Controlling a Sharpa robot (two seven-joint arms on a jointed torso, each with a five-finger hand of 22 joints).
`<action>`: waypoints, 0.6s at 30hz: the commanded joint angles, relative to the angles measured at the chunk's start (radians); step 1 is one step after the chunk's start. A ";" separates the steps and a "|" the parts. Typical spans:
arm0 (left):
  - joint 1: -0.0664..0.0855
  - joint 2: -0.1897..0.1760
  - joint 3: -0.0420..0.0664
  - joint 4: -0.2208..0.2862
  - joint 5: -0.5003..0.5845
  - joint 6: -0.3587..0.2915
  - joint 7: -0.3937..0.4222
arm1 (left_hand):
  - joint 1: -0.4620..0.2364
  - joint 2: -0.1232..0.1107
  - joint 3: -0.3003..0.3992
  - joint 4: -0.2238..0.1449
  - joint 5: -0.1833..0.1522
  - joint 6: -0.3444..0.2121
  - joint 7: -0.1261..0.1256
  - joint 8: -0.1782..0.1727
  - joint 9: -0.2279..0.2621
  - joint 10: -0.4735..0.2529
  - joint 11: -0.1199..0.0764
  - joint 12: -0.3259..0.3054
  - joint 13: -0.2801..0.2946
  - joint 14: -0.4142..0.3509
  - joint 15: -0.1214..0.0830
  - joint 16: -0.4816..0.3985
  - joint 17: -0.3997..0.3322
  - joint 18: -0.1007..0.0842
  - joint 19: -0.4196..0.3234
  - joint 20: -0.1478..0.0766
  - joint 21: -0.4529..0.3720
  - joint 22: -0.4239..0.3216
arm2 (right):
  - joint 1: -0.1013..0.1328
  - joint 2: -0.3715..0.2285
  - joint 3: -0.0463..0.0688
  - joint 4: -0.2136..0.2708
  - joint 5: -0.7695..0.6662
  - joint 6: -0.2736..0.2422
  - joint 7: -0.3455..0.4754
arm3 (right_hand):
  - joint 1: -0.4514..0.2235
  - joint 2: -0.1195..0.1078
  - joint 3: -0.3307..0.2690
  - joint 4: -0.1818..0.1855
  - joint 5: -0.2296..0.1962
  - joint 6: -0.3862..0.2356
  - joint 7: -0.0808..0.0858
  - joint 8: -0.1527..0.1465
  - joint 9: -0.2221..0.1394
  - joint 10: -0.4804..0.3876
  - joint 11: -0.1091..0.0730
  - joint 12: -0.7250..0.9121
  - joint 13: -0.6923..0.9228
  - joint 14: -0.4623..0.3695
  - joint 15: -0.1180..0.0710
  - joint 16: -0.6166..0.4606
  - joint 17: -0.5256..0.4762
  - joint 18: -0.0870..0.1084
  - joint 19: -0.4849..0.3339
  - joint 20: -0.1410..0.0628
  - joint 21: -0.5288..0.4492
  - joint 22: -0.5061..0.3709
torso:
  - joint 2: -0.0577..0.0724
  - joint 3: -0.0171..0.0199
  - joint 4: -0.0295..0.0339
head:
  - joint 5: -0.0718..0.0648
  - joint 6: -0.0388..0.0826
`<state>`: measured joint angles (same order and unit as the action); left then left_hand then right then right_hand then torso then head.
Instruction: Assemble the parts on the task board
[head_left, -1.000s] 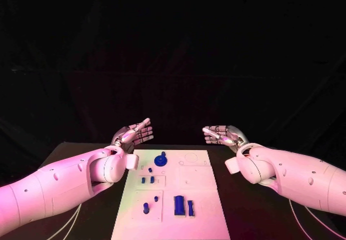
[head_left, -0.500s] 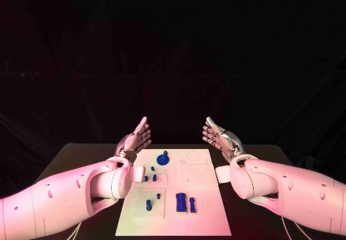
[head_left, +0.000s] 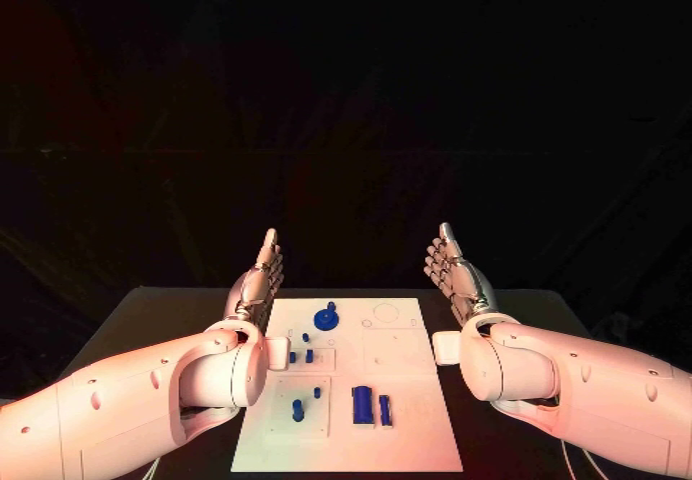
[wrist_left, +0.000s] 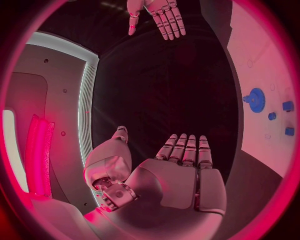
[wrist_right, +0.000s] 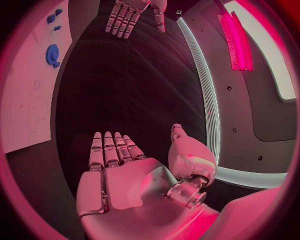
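Observation:
The white task board (head_left: 397, 400) lies in the middle of the black table. On it sit a blue gear (head_left: 326, 319) near its far end, small blue pegs (head_left: 306, 355) at its left side, and two blue blocks (head_left: 371, 406) nearer me. My left hand (head_left: 258, 280) is raised above the board's far left corner, fingers straight and together, holding nothing. My right hand (head_left: 457, 275) is raised above the far right corner in the same flat pose, empty. The left wrist view shows the left hand (wrist_left: 181, 175) flat, the right hand (wrist_left: 159, 17) opposite, and the gear (wrist_left: 254, 97).
The board (wrist_right: 28, 90) with the gear (wrist_right: 52, 54) lies to one side in the right wrist view, with the left hand (wrist_right: 131, 15) across from the right hand (wrist_right: 125, 175). Bare black table (head_left: 159, 320) lies on both sides of the board.
Both hands have straightened from curled, inward-facing poses to flat, upright ones with fingers extended. The parts on the board have not moved.

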<state>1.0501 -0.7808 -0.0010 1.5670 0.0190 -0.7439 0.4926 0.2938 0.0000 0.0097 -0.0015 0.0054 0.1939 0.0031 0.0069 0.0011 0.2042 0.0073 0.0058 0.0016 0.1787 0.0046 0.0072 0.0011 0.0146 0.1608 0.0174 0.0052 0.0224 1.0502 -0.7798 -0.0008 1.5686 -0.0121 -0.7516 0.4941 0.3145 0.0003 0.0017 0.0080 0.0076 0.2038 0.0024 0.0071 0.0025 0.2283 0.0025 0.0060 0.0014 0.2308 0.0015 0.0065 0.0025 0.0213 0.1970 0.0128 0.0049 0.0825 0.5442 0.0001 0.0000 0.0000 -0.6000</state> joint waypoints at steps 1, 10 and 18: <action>0.000 0.001 0.001 0.003 -0.019 -0.026 0.027 | -0.094 0.000 -0.010 0.002 -0.005 -0.061 -0.003 -0.007 -0.001 -0.065 -0.007 -0.006 -0.002 -0.057 -0.005 -0.007 -0.001 -0.015 -0.051 -0.017 -0.005 -0.022 | 0.000 0.000 0.001 0.001 0.012 -0.018 0.026 | -0.100 0.000 -0.002 -0.008 -0.008 -0.065 -0.002 -0.007 -0.003 -0.073 -0.003 -0.006 -0.001 -0.074 -0.002 -0.007 -0.002 -0.021 -0.063 -0.013 -0.005 -0.082 | 0.000 -0.0001 0.0000 | 0.000 0.000; 0.000 0.001 0.001 0.003 -0.019 -0.026 0.027 | -0.153 0.000 -0.010 0.002 -0.005 -0.099 -0.003 -0.007 -0.001 -0.106 -0.007 -0.006 -0.002 -0.091 -0.005 -0.007 -0.001 -0.015 -0.081 -0.017 -0.005 -0.022 | 0.000 0.000 0.001 0.001 0.012 -0.018 0.026 | -0.163 0.000 -0.002 -0.008 -0.008 -0.106 -0.002 -0.007 -0.003 -0.119 -0.003 -0.006 -0.001 -0.121 -0.002 -0.007 -0.002 -0.021 -0.103 -0.013 -0.005 -0.082 | 0.000 -0.0001 0.0000 | 0.000 0.000; 0.000 0.001 0.001 0.003 -0.019 -0.026 0.027 | -0.191 0.000 -0.010 0.002 -0.005 -0.123 -0.003 -0.007 -0.001 -0.131 -0.007 -0.006 -0.002 -0.179 -0.005 -0.007 -0.001 -0.015 -0.161 -0.017 -0.005 -0.022 | 0.000 0.000 0.001 0.001 0.012 -0.018 0.026 | -0.225 0.000 -0.002 -0.008 -0.008 -0.204 -0.002 -0.007 -0.003 -0.228 -0.003 -0.006 -0.001 -0.231 -0.002 -0.007 -0.002 -0.021 -0.197 -0.013 -0.005 -0.082 | 0.000 -0.0001 0.0000 | 0.000 0.000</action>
<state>1.0501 -0.7808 -0.0010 1.5674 0.0131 -0.7663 0.5007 0.1410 0.0025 0.0070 0.0012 0.0050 0.0939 -0.0007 0.0069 0.0015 0.0987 -0.0002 0.0058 0.0017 0.0719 0.0003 0.0037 0.0012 0.0146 0.0460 0.0005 0.0036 0.0020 1.0501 -0.7798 -0.0008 1.5690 0.0021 -0.7676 0.5052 0.0996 -0.0005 -0.0011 0.0053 0.0034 0.0229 -0.0005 0.0033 0.0012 0.0368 0.0002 0.0061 0.0016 0.0362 0.0003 0.0065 0.0011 0.0061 0.0223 0.0006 0.0050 0.0027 0.5442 0.0000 0.0000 0.0000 -0.6000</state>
